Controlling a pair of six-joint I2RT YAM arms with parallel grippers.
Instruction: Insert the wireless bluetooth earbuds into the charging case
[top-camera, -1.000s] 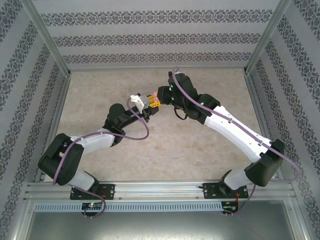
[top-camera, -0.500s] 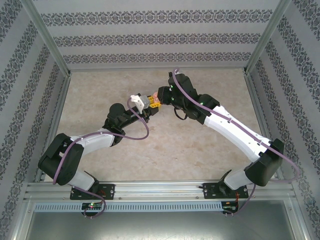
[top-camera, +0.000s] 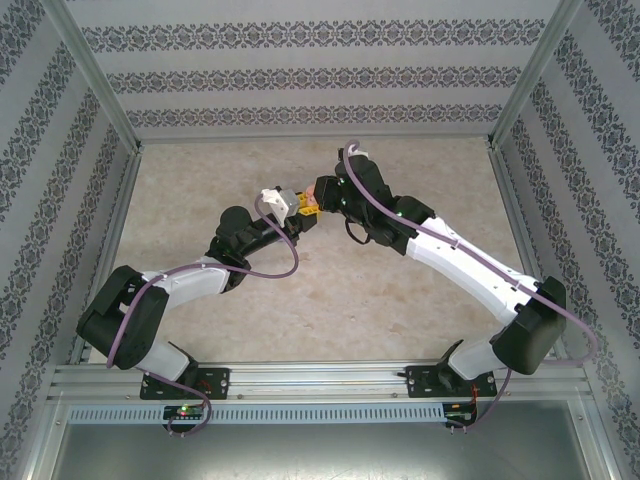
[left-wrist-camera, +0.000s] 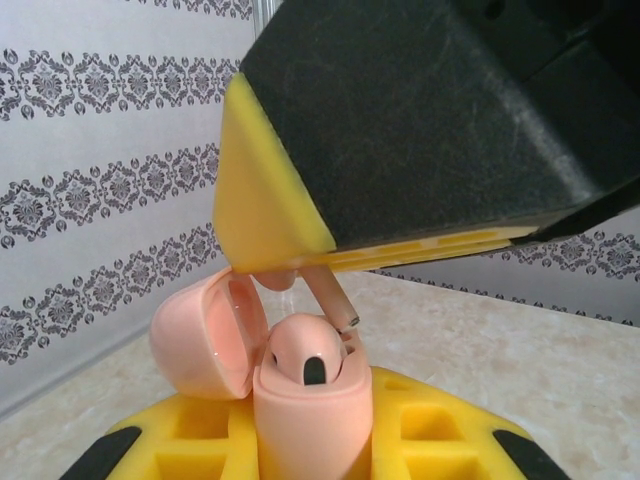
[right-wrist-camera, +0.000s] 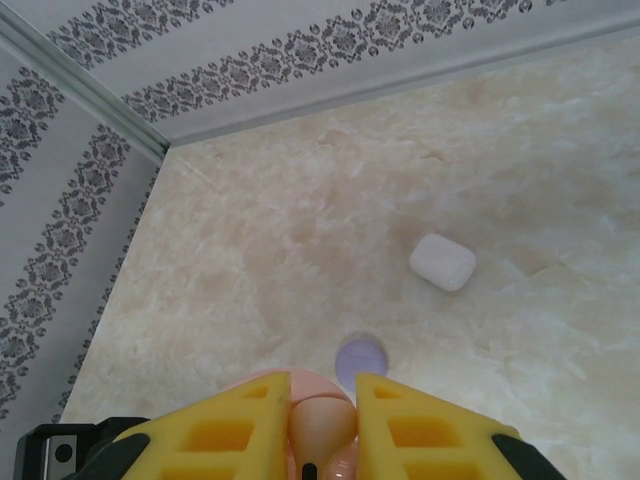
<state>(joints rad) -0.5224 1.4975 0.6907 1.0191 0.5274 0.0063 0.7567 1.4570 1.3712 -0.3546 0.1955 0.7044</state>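
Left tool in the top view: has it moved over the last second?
No. The left tool sits at the same spot relative to the back rail.

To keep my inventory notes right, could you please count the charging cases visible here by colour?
Pink charging case: 1
White charging case: 1
Purple charging case: 1
Total: 3

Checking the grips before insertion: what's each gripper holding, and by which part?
Left gripper clamps the open pink charging case by its lower body. Right gripper pinches a pink earbud by its head, stem angled toward the case.
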